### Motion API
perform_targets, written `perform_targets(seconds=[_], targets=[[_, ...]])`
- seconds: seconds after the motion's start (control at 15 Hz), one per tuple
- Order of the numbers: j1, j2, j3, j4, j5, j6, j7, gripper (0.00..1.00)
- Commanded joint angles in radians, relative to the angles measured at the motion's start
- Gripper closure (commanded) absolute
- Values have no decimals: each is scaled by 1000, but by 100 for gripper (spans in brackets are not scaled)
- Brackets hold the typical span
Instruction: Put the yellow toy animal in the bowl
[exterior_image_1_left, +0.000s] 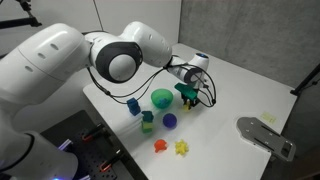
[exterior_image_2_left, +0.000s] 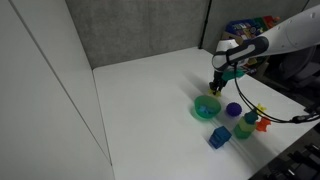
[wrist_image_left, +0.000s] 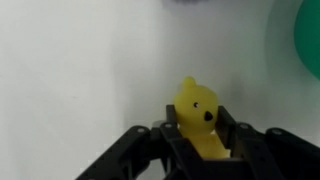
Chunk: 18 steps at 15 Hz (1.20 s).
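This looks like a robotics lab. A large white robot arm (exterior_image_1_left: 50, 65) works over a white tabletop (exterior_image_1_left: 245, 85) screened by plain grey partition panels (exterior_image_2_left: 140, 30). A grey metal mounting plate (exterior_image_1_left: 266, 137) lies on the tabletop, a black cable (exterior_image_2_left: 290, 119) trails across it, and dark electronics with small lights (exterior_image_1_left: 85, 150) sit below its edge.

Soft, even light falls from above in both exterior views. The white table (exterior_image_1_left: 240, 80) reads bright and flat, and a faint, diffuse shadow lies beneath the arm (exterior_image_1_left: 110, 55). Both views are small and grainy, with fine detail lost. The wrist view is the softest: the yellow toy animal (wrist_image_left: 200, 112) is slightly blurred, the dark gripper (wrist_image_left: 203, 135) is underexposed, and the bowl (wrist_image_left: 308, 40) at the edge is a green smear.
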Motion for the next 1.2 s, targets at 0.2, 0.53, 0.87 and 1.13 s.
perform_targets(seconds=[0.2, 0.53, 0.87, 1.13], targets=[[-3, -149, 16, -38, -9, -54, -1, 83], [41, -264, 27, -182, -29, -41, -18, 83], [84, -375, 40, -372, -60, -40, -29, 83], [102, -455, 47, -517, -86, -35, -43, 83]])
